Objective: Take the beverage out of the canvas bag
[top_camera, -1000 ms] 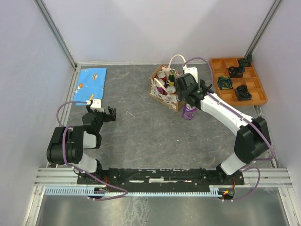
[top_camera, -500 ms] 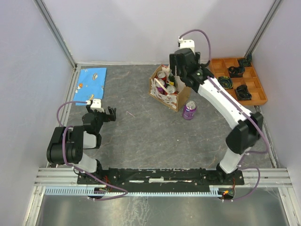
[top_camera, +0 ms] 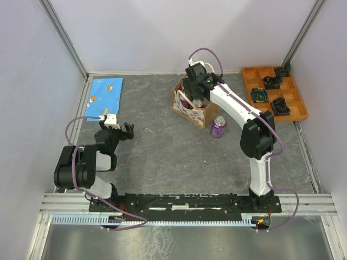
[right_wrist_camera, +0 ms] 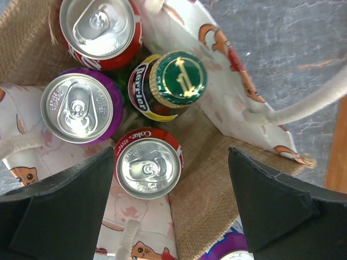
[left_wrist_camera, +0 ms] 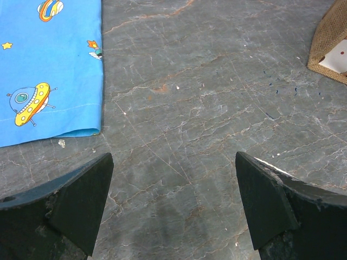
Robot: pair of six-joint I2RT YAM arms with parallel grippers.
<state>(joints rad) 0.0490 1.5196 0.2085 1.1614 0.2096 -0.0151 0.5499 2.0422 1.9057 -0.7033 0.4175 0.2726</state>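
Observation:
The canvas bag (top_camera: 191,110) stands at the back middle of the table, its burlap wall (right_wrist_camera: 217,162) and a white handle (right_wrist_camera: 303,105) showing in the right wrist view. Inside stand a red Coke can (right_wrist_camera: 147,163), a purple can (right_wrist_camera: 81,108), another red can (right_wrist_camera: 100,27) and a green-capped bottle (right_wrist_camera: 176,78). A second purple can (top_camera: 218,126) stands on the table right of the bag. My right gripper (top_camera: 196,86) (right_wrist_camera: 171,156) hangs open above the bag's mouth, holding nothing. My left gripper (top_camera: 117,129) (left_wrist_camera: 173,160) rests open over bare table.
A blue patterned cloth (top_camera: 105,92) (left_wrist_camera: 49,65) lies at the back left. An orange compartment tray (top_camera: 275,92) with dark items sits at the back right. A corner of the bag (left_wrist_camera: 332,43) shows in the left wrist view. White walls enclose the table.
My right arm has moved away from the purple can on the table and swung back and left to hang over the bag. The can stays standing. The left arm has not moved.

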